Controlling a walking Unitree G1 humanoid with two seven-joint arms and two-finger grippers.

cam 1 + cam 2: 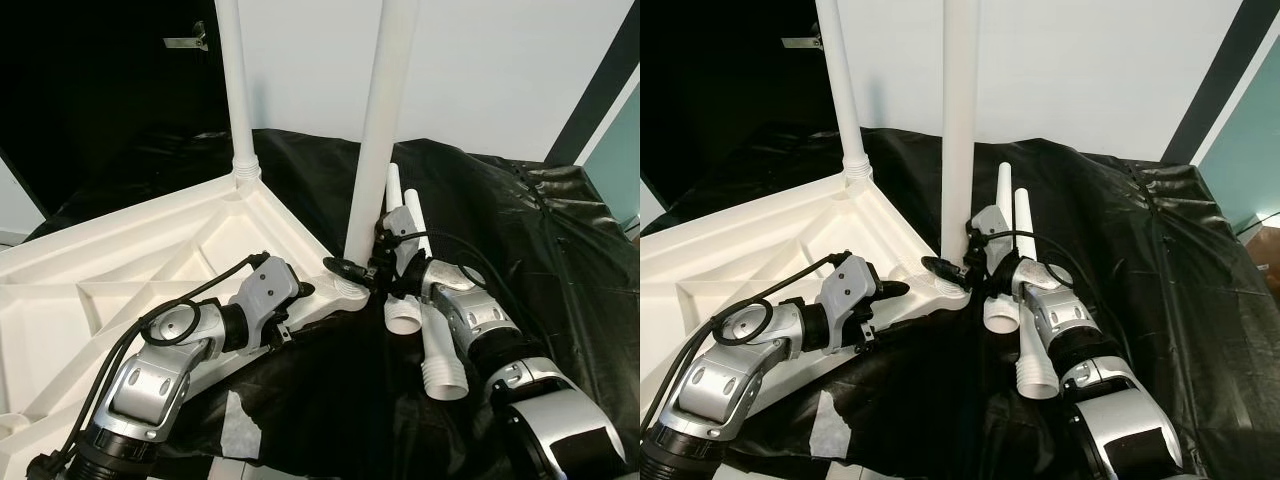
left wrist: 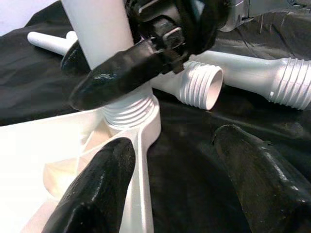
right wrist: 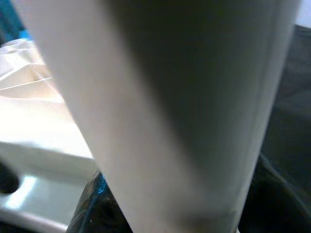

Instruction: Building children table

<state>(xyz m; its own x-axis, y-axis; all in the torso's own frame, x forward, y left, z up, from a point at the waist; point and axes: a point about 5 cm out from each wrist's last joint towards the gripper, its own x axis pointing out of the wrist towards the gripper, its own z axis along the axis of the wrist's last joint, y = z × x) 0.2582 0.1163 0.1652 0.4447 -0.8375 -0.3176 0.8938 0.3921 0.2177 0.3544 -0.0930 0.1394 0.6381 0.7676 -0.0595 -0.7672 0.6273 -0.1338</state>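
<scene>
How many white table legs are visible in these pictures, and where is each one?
4. Two stand upright in the tabletop: a far leg and a near leg, which the right tool grips. Two loose legs lie on the black sheet. Others may be hidden.

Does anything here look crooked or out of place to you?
Nothing looks damaged. The tabletop lies upside down on the black sheet, two legs standing up from it. The right tool grips the near leg. Two spare legs lie beside it.
</scene>
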